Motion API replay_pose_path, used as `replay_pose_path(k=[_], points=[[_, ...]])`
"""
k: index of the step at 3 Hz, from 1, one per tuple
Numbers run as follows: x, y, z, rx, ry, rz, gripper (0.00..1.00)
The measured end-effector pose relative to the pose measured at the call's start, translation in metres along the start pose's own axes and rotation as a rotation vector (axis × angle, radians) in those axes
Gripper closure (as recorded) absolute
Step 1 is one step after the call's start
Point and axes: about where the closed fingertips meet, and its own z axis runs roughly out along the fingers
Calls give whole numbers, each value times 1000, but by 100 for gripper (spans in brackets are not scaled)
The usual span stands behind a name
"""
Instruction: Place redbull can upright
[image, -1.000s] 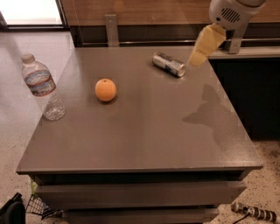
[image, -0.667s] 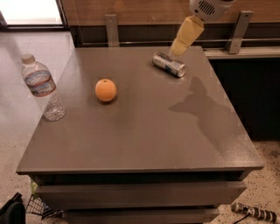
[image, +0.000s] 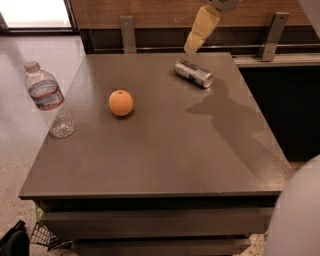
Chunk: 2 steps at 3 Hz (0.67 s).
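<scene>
1. I have the gripper (image: 191, 47) at the top of my view, over the far edge of the surface (image: 160, 155), at about 12 o'clock from its middle; it hangs in the air, touching nothing, and I cannot tell whether it is spread or pressed together
2. The redbull can (image: 194, 73) lies on its side on the surface, near the gripper at its 6 o'clock, apart from it; its length runs from 10 o'clock to 4 o'clock, and the end at 4 o'clock shines
3. A dark shadow (image: 225, 112) lies on the surface at 4 o'clock from the can
4. The orange (image: 121, 102) sits at 8 o'clock from the can, well apart from it
5. The water bottle (image: 50, 100) stands upright with its cap on, at 9 o'clock from the orange, near the left edge
</scene>
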Motion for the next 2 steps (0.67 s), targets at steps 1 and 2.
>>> replay_pose_path(k=[1,2], points=[[-8,-7,13,-23,61,10,0],[-9,-9,40,-39,154,41,0]])
